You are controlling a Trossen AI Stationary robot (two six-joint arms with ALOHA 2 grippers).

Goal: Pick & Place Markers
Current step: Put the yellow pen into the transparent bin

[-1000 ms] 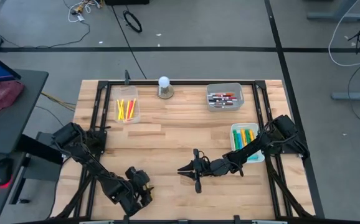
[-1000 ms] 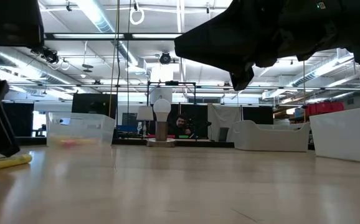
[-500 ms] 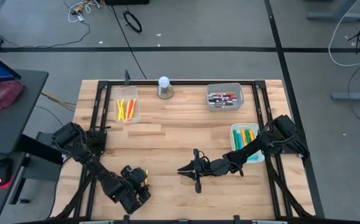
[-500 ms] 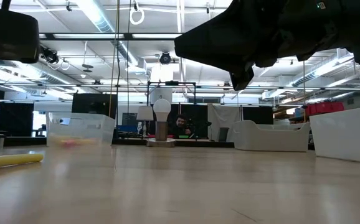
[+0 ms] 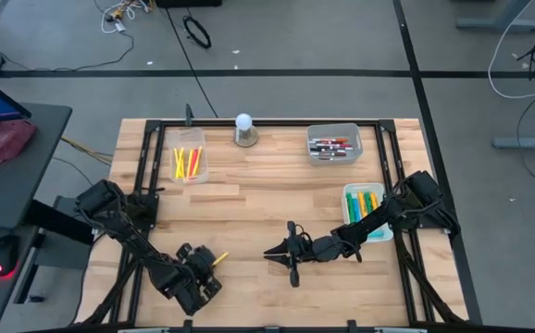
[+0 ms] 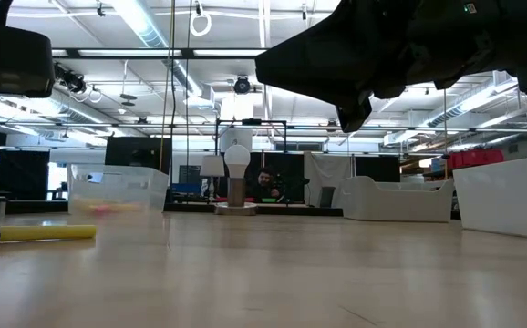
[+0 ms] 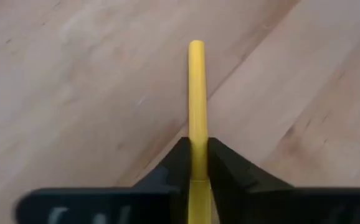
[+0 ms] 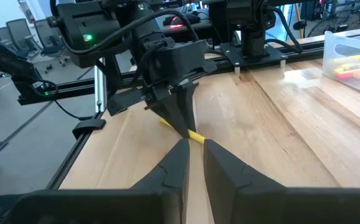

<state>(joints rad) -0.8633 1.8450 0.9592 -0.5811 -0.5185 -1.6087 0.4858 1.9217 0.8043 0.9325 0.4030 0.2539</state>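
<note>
Your left gripper [image 5: 203, 270] sits low at about 7 o'clock on the table [image 5: 249, 185], near the front edge. Its fingers [image 7: 179, 163] are clamped on a yellow marker [image 5: 217, 258]; in the left wrist view the barrel runs straight out between the two pads, free end on or right at the wood. From overhead the marker points toward 2 o'clock from the gripper. In the low view it looks roughly level and close to the tabletop [image 6: 46, 232]; you can't tell from that angle whether it touches.

Your right gripper [image 5: 286, 251] is parked around 6 o'clock, slightly right of centre, well apart from the left one. Its fingers [image 8: 179, 163] are nearly together with only a thin slit between them, nothing held. It faces the left arm; the right wrist view shows the yellow marker poking out of the left gripper.

Other markers, for reference:
- clear bin [image 5: 190, 157] at 10 o'clock: yellow markers with some red/pink ones mixed in.
- grey bin [image 5: 334, 144] at 1 o'clock: white or dark-barrelled markers with red bits.
- white tray [image 5: 366, 209] at 4 o'clock, just beside the right arm: green, yellow and teal markers.

White knob [image 5: 243, 129] on a grey base stands at 12 o'clock, between the two far bins.
</note>
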